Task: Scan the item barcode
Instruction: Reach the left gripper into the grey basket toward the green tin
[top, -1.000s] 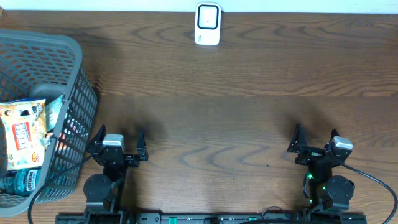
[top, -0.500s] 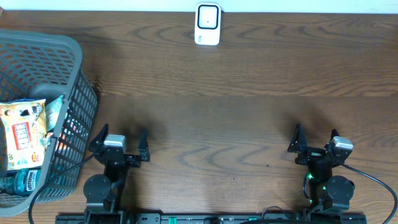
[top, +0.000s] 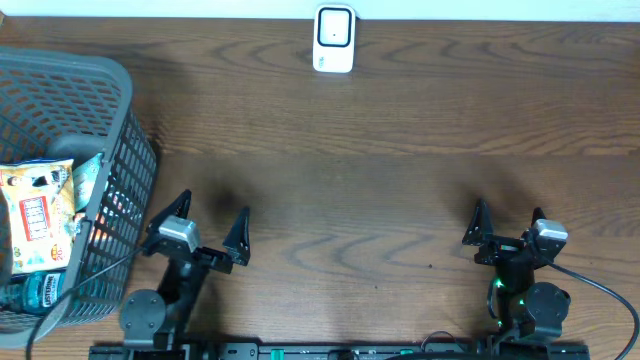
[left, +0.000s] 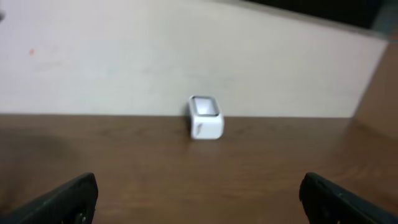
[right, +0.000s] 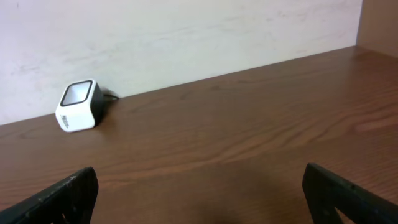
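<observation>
Soft, even light; faint shadows lie on the dark brown wooden table (top: 400, 120); the left wrist view is blurred.

Basket (top: 126, 178) cut off at left edge; scanner (left: 205, 118) blurred in left wrist view; packet (top: 36, 215) print unreadable

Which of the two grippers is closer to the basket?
The left gripper, open right beside the grey basket; the right gripper sits open far across the table.

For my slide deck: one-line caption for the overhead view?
Left gripper and right gripper open, empty; grey basket with snack packet at left, white scanner at table's far edge.
</observation>
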